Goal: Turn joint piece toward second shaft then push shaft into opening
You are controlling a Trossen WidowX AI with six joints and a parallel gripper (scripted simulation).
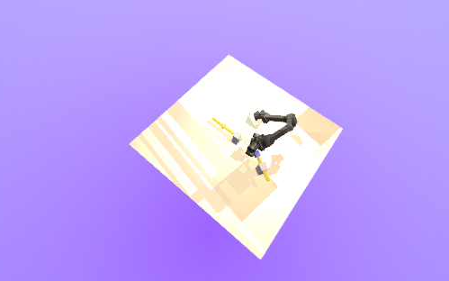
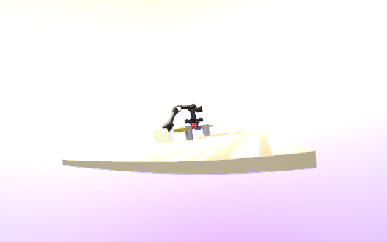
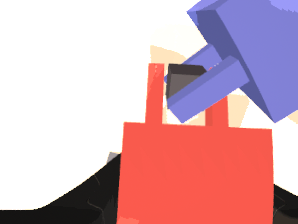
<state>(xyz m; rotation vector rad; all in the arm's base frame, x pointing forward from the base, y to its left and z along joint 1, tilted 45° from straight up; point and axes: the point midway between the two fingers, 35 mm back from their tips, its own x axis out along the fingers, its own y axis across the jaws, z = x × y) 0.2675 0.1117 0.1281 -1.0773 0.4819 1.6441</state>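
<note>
The red joint piece (image 2: 195,125) (image 3: 196,170) is between the fingers of my gripper (image 1: 251,153) (image 2: 194,123), which is shut on it. In the wrist view its two prongs reach up around a dark grey centre piece (image 3: 185,85). A blue fork (image 1: 257,154) (image 3: 255,60) meets them at a slant from the upper right. The fork ends the yellow shaft (image 1: 267,176) held in a grey block (image 1: 261,168) (image 2: 206,129). The second yellow shaft (image 1: 221,126) (image 2: 180,129) passes into another grey block (image 1: 236,139) (image 2: 189,134). The joint's opening is in plain sight.
A pale block (image 1: 252,121) (image 2: 162,136) stands beside the arm's base. The arm (image 1: 281,131) (image 2: 174,112) arches from there to the joint. The second shaft's block stands close to the gripper. The pale table (image 1: 245,86) (image 2: 189,167) carries shadows and light stripes.
</note>
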